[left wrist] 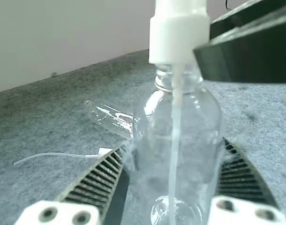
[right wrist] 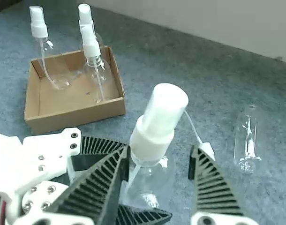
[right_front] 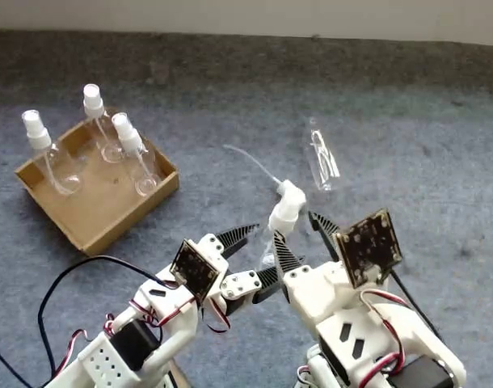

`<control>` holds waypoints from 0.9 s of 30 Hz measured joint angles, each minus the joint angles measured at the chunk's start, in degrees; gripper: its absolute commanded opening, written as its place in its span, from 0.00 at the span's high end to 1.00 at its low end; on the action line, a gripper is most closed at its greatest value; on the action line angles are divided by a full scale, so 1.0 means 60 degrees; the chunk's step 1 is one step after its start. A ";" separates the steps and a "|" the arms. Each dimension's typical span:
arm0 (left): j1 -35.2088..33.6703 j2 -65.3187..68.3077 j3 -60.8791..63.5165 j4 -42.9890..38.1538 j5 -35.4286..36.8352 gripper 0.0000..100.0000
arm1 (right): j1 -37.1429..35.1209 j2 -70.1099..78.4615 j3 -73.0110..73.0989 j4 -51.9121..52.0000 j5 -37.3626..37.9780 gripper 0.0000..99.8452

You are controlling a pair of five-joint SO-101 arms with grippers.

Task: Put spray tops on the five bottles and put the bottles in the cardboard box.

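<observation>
White arm shells (right_front: 129, 356), black ribbed fingers (right wrist: 98, 187), red and black cables (right_front: 48, 299), screws (right wrist: 41, 168)

This looks like a small robotics lab or hobby bench. A grey felt-like mat (right_front: 440, 145) lies under the cardboard box (right_front: 93, 218), with a plain pale wall (right_front: 230, 16) beyond the box. Nearer than the box stand two white plastic arms (right_front: 327, 299) with bare circuit boards (right_front: 369, 246) and a loose black cable (right_front: 93, 259).

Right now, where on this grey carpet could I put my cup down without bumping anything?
Bare carpet lies right of the lying bottle and between the cardboard box and the loose spray top. The box's near half is free too. Crowded: the front, where the left end effector and right end effector meet around the upright bottle.
</observation>
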 measured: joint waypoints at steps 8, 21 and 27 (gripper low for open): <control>-0.0015 0.0000 0.0000 0.0000 0.0000 0.81 | 0.0000 0.0000 -0.0073 0.0015 0.0000 0.81; -0.0015 0.0000 0.0000 0.0000 0.0000 0.81 | 0.3048 -0.0234 -0.2315 0.0059 0.0015 0.99; -0.0015 0.0000 0.0000 0.0000 0.0000 0.81 | 0.3209 -0.1480 -0.1070 -0.0044 0.0015 0.98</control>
